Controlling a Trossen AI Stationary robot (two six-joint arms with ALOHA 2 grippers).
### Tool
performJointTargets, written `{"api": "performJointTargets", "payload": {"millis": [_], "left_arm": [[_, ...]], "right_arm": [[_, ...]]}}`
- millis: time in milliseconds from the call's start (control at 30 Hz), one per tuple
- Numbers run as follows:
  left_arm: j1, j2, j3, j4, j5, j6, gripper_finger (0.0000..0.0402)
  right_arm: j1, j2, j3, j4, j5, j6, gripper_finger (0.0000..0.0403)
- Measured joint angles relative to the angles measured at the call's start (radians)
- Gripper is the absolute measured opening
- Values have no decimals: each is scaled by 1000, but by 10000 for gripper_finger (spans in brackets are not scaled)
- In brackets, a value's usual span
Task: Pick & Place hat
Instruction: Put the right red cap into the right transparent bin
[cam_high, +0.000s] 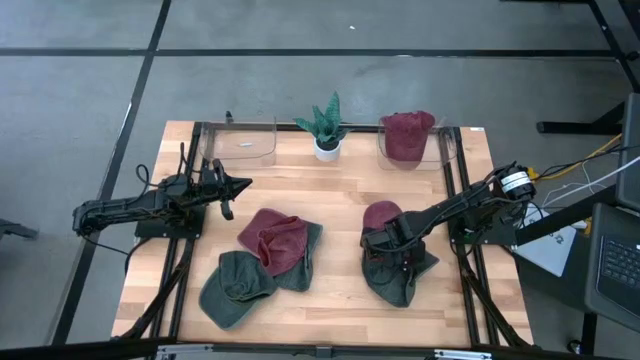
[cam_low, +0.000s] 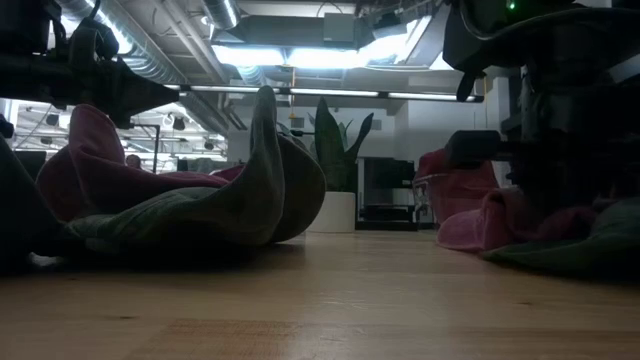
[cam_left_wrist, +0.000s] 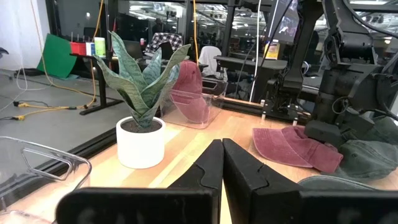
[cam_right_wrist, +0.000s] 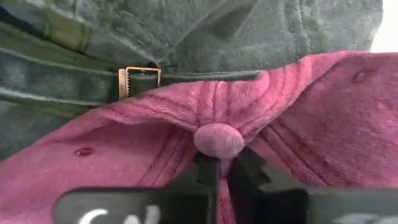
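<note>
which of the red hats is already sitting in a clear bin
The red hat at the back right, beside the potted plant. It sits inside the clear bin; the other two red hats lie on the table among green ones, one under the right hand.

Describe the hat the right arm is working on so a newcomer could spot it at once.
Start at the potted plant at the table's far edge, then come toward the near right, where two hats overlap. It is the red hat lying on a green hat, with the right tool at it. The other loose red hat lies farther left.
</note>
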Motion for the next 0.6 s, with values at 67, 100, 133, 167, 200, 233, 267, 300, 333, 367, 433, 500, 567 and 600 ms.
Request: {"api": "performJointTargets", "payload": {"millis": [67, 100, 133, 167, 200, 233, 267, 300, 333, 367, 433, 500, 567, 600], "left_arm": [[0, 0, 0, 0, 0, 0, 4], [0, 0, 0, 0, 0, 0, 4], [0, 0, 0, 0, 0, 0, 4], [0, 0, 0, 0, 0, 0, 4], [0, 0, 0, 0, 0, 0, 4], [0, 0, 0, 0, 0, 0, 4], [0, 0, 0, 0, 0, 0, 4], [0, 0, 0, 0, 0, 0, 4], [0, 0, 0, 0, 0, 0, 4], [0, 0, 0, 0, 0, 0, 4], [0, 0, 0, 0, 0, 0, 4], [0, 0, 0, 0, 0, 0, 4], [0, 0, 0, 0, 0, 0, 4], [0, 0, 0, 0, 0, 0, 4]], "right_arm": [[-3, -14, 0, -1, 13, 0, 32], [-4, -20, 0, 1, 28, 3, 32], [-4, -28, 1, 3, 43, 3, 29], [-4, -34, 1, 2, 51, 5, 25], [-6, -39, 1, 2, 52, 8, 18], [-7, -46, 1, 2, 53, 14, 12], [-7, -50, 1, 1, 54, 25, 9], [-7, -51, 2, 2, 55, 37, 8], [-7, -52, 2, 3, 57, 51, 10], [-7, -53, 2, 1, 57, 60, 13], [-7, -54, 2, 3, 58, 77, 19], [-7, -54, 2, 8, 60, 104, 19], [-7, -55, 2, 21, 61, 128, 13], [-8, -55, 2, 27, 61, 137, 10]]}}
